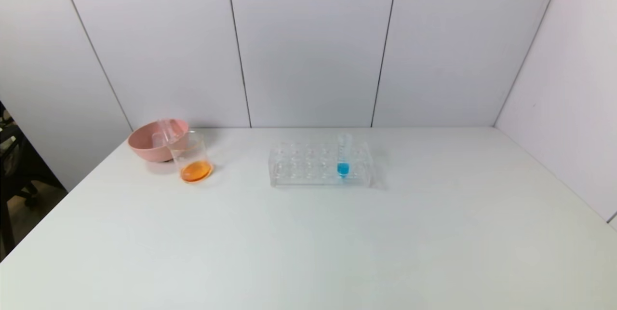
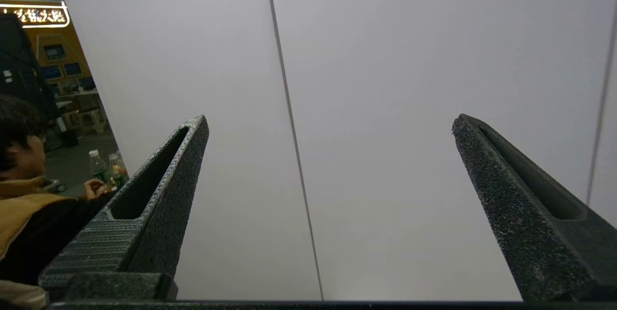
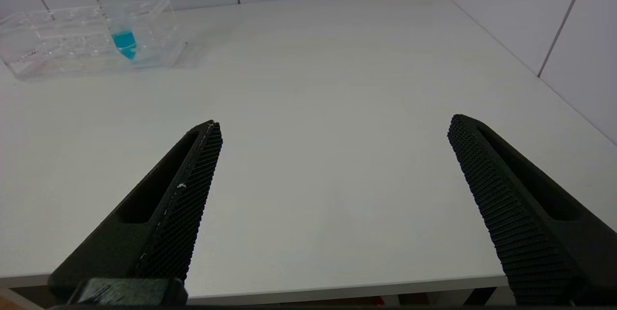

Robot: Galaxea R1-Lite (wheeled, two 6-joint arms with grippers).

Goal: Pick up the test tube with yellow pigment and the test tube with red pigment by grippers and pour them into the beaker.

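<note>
Pouring looks finished; both my arms are back off the counter, the left still moving.

In the head view, at the left of the frame, the beaker [image 1: 194,160] is standing on the white counter [image 1: 308,242] holding orange liquid at its bottom, which I am reading as the yellow and red already mixed. It is just in front of the pink bowl [image 1: 153,144], where clear tubes [image 1: 166,131] seem to be lying; I cannot tell which is which. In the clear tube rack [image 1: 319,165] at centre frame only the blue-liquid tube [image 1: 343,158] is standing. My left pincer [image 2: 328,127] is gaping wide, empty, pointing at the wall panels; my right pincer [image 3: 332,129] is also spread, empty, hovering over the counter's near edge. I am judging nothing is left but parking. Faint graduation marks on the blue-liquid tube and a glowing sign at upper left of the left wrist view are both unreadable.
</note>
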